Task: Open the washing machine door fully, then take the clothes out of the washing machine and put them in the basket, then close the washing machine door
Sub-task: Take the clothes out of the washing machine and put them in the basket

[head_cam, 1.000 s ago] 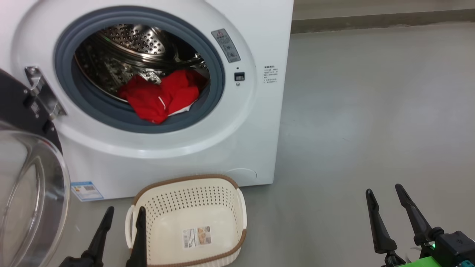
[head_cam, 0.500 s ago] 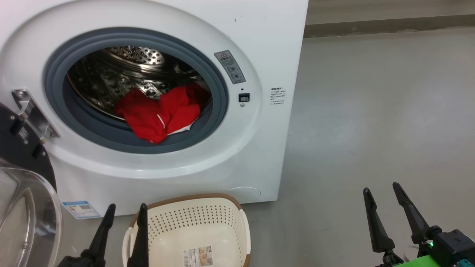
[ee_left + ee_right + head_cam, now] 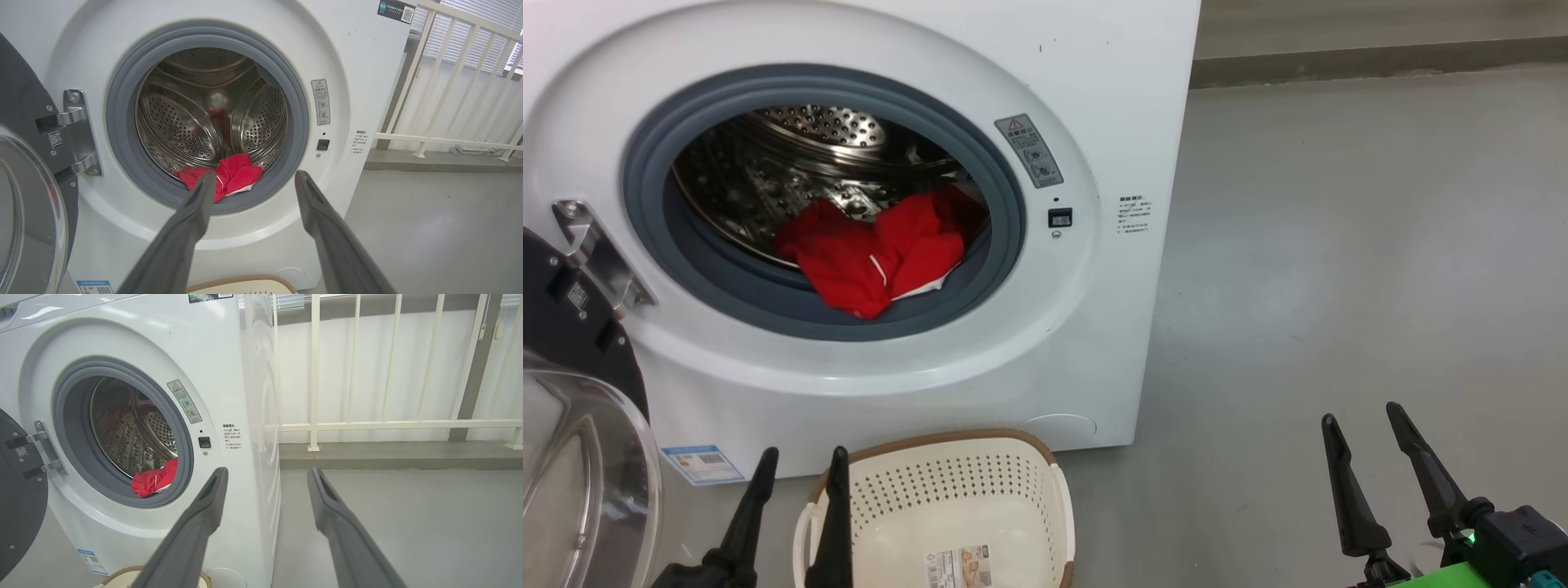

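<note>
I'm looking at a bare grey floor (image 3: 1339, 245) running back to a white railing (image 3: 388, 424) behind and to the right of the washing machine (image 3: 1094, 327), and I'm placing everything else against that machine. The washing machine door (image 3: 572, 425) is hanging wide open on the steel hinge (image 3: 596, 253) at the machine's left side, its clear porthole bulging towards me. The clothes (image 3: 874, 253) are lying inside the machine as a crumpled red heap with a thin white stripe, resting at the bottom front of the perforated drum (image 3: 792, 163) and spilling onto the lower lip of the grey seal (image 3: 1005, 204). The basket (image 3: 947, 490) is sitting on the floor just in front of the machine's lower front panel, holding nothing but the paper label (image 3: 960, 566) on its bottom. The left gripper (image 3: 804, 453) is hovering in front of the machine with its fingers spread apart and nothing between them; one finger is crossing the basket's left rim in the head view, and I cannot tell whether it is touching. In the left wrist view those fingers are pointing at the machine's opening. The right gripper (image 3: 1362, 412) is hanging over bare floor well to the right of the machine, its fingers likewise parted and gripping nothing
</note>
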